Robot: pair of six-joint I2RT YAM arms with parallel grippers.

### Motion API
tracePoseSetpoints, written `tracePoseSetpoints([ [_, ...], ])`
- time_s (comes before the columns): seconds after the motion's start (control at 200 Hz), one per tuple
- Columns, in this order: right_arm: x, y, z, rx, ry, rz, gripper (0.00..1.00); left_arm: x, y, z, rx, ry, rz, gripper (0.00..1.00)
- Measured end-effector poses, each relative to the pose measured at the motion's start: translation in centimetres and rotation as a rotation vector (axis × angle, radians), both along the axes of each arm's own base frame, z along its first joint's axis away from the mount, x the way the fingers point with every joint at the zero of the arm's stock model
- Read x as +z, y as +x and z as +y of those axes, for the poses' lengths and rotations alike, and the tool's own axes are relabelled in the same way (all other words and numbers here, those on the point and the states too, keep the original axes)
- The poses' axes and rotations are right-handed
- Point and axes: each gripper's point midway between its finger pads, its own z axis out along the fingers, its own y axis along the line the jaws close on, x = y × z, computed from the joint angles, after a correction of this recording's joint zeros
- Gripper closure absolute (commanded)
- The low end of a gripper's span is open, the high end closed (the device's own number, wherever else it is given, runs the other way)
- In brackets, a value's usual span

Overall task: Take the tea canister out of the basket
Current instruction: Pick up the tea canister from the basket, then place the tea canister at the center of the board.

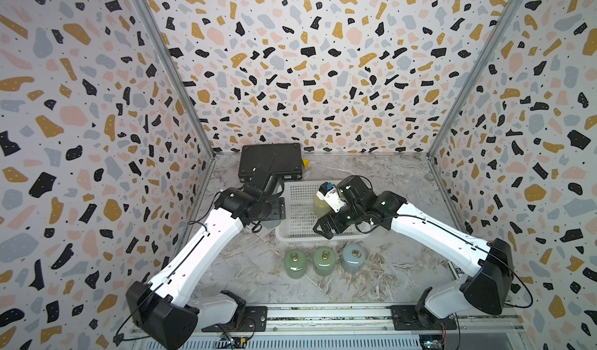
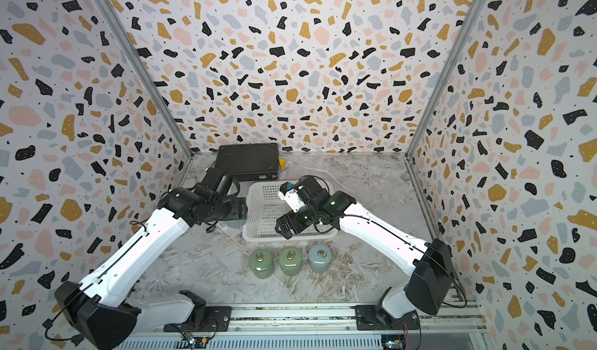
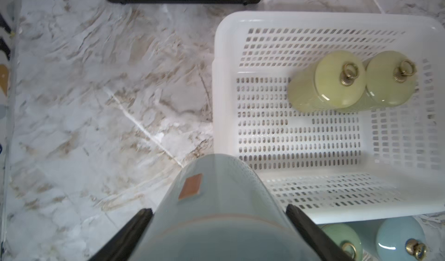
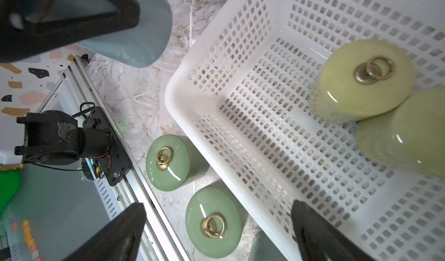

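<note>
jaws of my left gripper are clamped on the blue-grey tea canister, with one black finger pressed to each side of its body. that canister is out of the basket. it is just beside the basket's left wall, by its near left corner, over the marble table. i cannot tell whether its base touches the marble, and in both top views my left arm hides most of it.

at the table's far left corner a black case lies flat. the white lattice basket sits just to the near right of it, around mid-table.

between the basket's near wall and the table's near edge i see three canisters standing upright in a row. there are two green canisters, then a light blue canister at the right end.

inside the basket, two yellow-green canisters stand upright and touch each other against the far wall, toward its right corner.

my right gripper hovers over the basket's near wall, its jaws spread wide and holding nothing.
</note>
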Motion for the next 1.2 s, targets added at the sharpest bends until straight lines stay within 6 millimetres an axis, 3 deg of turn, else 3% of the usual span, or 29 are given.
tracePoseSetpoints([
  [0.255, -0.4, -0.8, 0.7, 0.021, -0.006, 0.014, 0.01, -3.2, -5.3, 3.4, 0.11, 0.001, 0.039, 0.18],
  [0.506, -0.4, -0.9, 0.7, 0.014, -0.005, 0.021, 0.01, -7.8, -8.0, 4.5, 0.17, 0.003, 0.118, 0.19],
  [0.821, -0.7, -1.0, 0.5, 0.007, -0.019, 0.028, 0.01, -11.9, -8.9, 3.4, 0.165, -0.011, 0.143, 0.18],
  [1.201, -0.9, -1.1, 0.2, -0.005, -0.036, 0.037, 0.01, -13.9, -8.0, 1.4, 0.128, -0.032, 0.128, 0.18],
])
